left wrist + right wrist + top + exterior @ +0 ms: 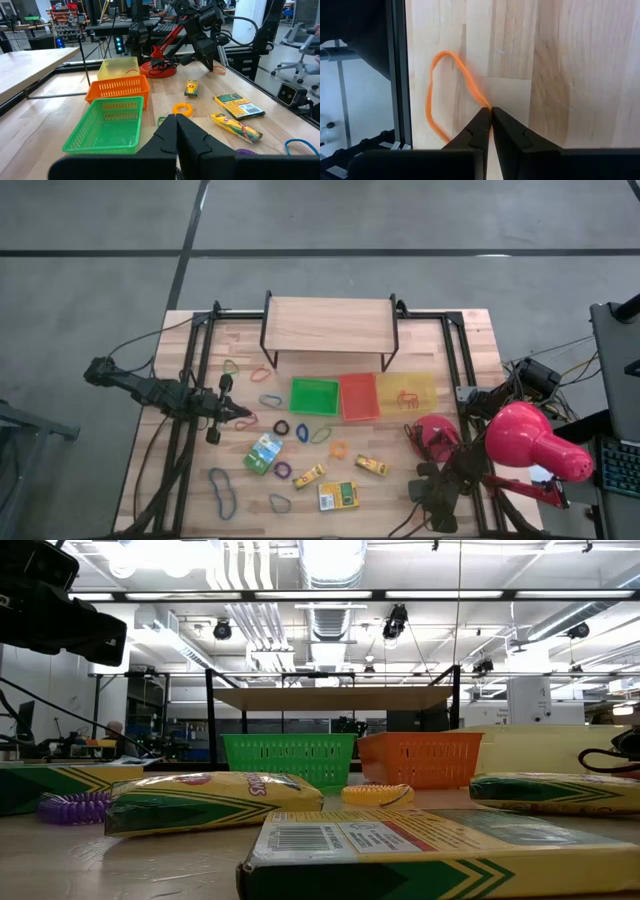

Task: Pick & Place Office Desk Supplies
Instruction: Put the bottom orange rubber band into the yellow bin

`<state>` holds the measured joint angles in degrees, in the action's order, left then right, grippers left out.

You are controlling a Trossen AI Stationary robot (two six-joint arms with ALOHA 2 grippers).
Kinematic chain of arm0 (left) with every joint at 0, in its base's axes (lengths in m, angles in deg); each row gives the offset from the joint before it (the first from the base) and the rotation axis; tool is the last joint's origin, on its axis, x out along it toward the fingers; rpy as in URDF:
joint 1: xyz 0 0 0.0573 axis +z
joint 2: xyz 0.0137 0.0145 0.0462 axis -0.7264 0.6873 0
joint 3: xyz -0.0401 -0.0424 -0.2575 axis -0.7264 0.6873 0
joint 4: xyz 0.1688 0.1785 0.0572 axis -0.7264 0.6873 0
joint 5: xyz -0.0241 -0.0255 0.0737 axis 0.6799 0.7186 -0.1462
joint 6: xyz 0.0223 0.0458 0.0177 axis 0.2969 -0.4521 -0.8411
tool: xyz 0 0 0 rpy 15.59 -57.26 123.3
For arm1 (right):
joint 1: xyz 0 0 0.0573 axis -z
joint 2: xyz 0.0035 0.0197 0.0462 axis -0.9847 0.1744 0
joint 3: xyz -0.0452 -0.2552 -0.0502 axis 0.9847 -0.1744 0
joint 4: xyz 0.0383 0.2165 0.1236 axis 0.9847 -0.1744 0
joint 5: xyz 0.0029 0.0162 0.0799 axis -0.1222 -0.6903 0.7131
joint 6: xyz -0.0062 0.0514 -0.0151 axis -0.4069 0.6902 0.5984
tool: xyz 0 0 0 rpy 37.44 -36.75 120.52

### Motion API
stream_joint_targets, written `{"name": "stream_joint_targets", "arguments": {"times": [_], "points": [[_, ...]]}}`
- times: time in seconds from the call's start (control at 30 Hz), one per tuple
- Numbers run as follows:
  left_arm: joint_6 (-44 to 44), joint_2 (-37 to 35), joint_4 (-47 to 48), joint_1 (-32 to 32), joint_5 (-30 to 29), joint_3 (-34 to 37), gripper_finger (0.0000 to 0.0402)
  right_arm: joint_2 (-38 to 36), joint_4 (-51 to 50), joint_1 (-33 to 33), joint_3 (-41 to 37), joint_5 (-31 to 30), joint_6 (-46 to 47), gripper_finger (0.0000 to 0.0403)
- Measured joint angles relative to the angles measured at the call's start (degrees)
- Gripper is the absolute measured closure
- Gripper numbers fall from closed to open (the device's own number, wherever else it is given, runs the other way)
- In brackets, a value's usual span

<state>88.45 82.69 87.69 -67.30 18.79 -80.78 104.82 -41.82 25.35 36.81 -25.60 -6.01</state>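
Note:
Rubber bands of several colours, such as a blue one (pixel 222 490), lie loose on the wooden table (pixel 450 345) among small printed boxes (pixel 263 452) (pixel 338 496). Near the table's near right corner, my right gripper (pixel 489 114) points steeply down and is shut on an orange rubber band (pixel 442 95). The same band (pixel 220 70) shows at its fingertips in the left wrist view. My left gripper (pixel 176 135) waits at the table's left side, shut with nothing in it, pointing nearly level toward the trays. My right gripper pinches one strand of the orange band (pixel 487 106) between its two fingertips, coming steeply from above. The rest of the loop spreads away from the fingers over the wood, beside the table's dark frame rail. It is not lifted clear.
A green (pixel 314 395), an orange (pixel 358 396) and a yellow tray (pixel 406 392) stand in a row mid-table, in front of a small wooden shelf (pixel 328 325). A big red lamp (pixel 535 442) with its round base (pixel 436 430) stands close by the right arm.

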Motion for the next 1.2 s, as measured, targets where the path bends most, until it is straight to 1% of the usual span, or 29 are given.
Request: {"name": "stream_joint_targets", "arguments": {"times": [0.1,0.6,0.67,0.77,1.0,1.2], "points": [[0.00,0.00,0.00,0.00,0.00,0.00,0.0400,0.01,-0.16,0.00,0.14,0.01,0.00,0.0392],[0.01,0.00,0.00,0.00,-0.01,-0.02,0.0400,-0.68,-0.99,0.42,1.31,-0.37,-0.44,0.0394],[0.00,0.00,0.00,0.00,0.00,0.00,0.0400,-1.19,-1.22,0.69,1.31,-2.52,-0.45,0.0395],[0.01,0.00,0.00,0.00,-0.01,-0.01,0.0400,-2.34,-1.69,1.33,1.31,-4.10,-0.47,0.0395],[0.01,0.00,0.01,0.00,-0.02,-0.01,0.0400,-5.09,-5.07,2.91,1.42,-5.46,-0.46,0.0395],[0.00,0.00,0.00,0.00,0.00,-0.02,0.0400,-9.33,-9.64,3.45,1.44,-11.12,-0.66,0.0395]]}}
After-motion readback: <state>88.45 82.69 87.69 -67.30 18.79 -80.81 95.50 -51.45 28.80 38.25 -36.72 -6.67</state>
